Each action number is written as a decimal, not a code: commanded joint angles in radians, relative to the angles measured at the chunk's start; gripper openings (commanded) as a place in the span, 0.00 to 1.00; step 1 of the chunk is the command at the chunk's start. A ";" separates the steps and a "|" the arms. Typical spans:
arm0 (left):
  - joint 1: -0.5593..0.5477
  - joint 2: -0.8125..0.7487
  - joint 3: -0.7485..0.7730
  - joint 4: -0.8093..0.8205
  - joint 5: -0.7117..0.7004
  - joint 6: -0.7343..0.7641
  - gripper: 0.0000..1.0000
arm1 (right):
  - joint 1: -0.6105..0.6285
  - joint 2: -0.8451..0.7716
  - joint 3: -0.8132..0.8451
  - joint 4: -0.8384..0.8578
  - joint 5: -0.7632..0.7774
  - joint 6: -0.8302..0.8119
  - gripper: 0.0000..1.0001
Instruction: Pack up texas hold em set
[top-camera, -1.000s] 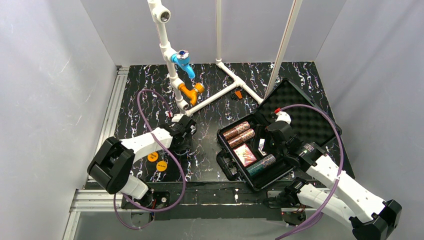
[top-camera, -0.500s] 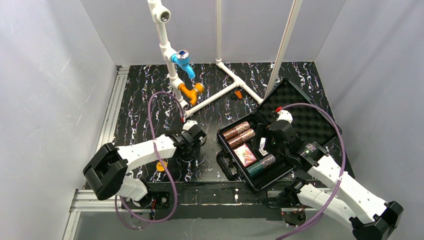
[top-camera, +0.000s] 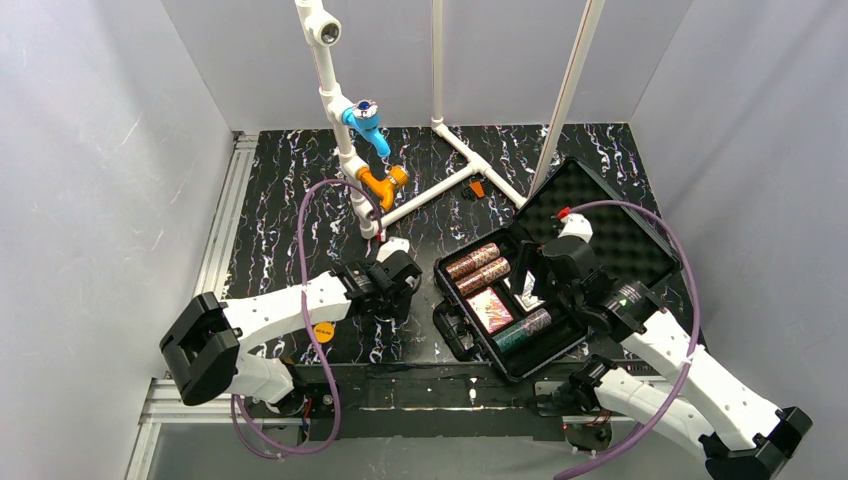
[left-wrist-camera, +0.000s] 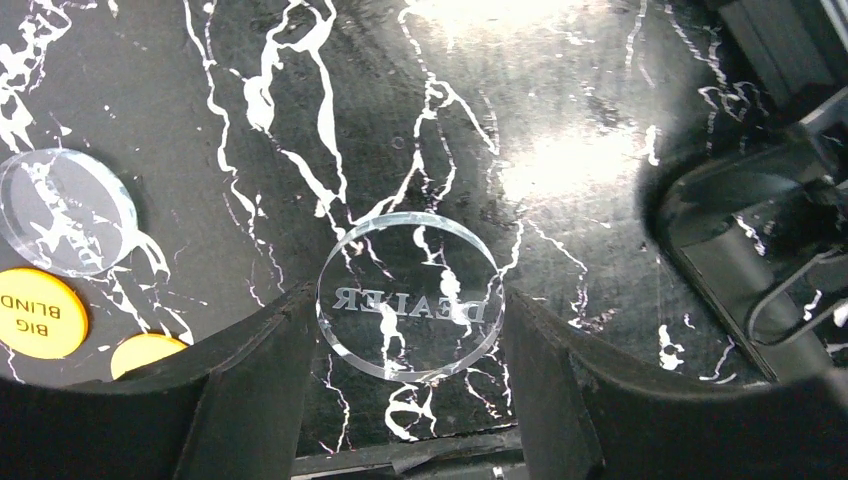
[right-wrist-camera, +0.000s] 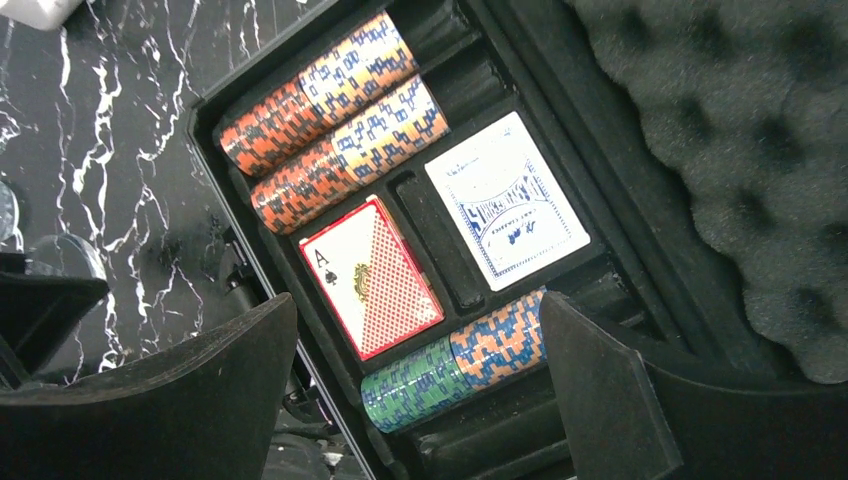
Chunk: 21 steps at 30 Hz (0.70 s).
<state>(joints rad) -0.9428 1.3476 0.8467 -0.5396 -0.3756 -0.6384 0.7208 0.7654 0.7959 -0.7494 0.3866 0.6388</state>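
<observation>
left arm has swung right over the last second, so the left fingers now sit closer to the case. two orange discs showed beside that arm before; now one orange disc shows at the forearm's edge. right arm nudged slightly toward the lid side, otherwise the same.

left wrist view: left fingers closed partway on the clear dealer disc, one finger against each edge of it, lettering upside down to the camera. whether it's off the desk i can't tell. a second clear disc lies flat on the desk at frame left, apart from the fingers. just below it is the big blind disc, orange, and a second small orange disc half hidden behind a finger.

right fingers spread wide, holding nothing, hanging over the open case.

case is open on the desk in front of the right arm, foam lid laid back. inside:
- two red-brown chip rolls side by side in the far slots
- red card deck next to the blue-and-white card deck, a narrow divider between them
- green chip roll in the near slot, orange and blue chips at one end

white pipe frame stands at the back of the desk, one foot reaching right up to the case.
</observation>
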 joint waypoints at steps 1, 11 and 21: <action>-0.038 -0.039 0.057 -0.009 -0.022 0.038 0.00 | 0.002 -0.011 0.088 -0.011 0.064 -0.040 0.98; -0.099 -0.022 0.107 0.024 0.012 0.087 0.00 | 0.002 -0.031 0.130 -0.038 0.130 -0.063 0.98; -0.146 0.016 0.162 0.040 0.026 0.112 0.00 | 0.002 -0.058 0.153 -0.063 0.173 -0.078 0.98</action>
<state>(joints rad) -1.0687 1.3602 0.9558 -0.5117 -0.3431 -0.5526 0.7208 0.7250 0.8970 -0.8070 0.5152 0.5823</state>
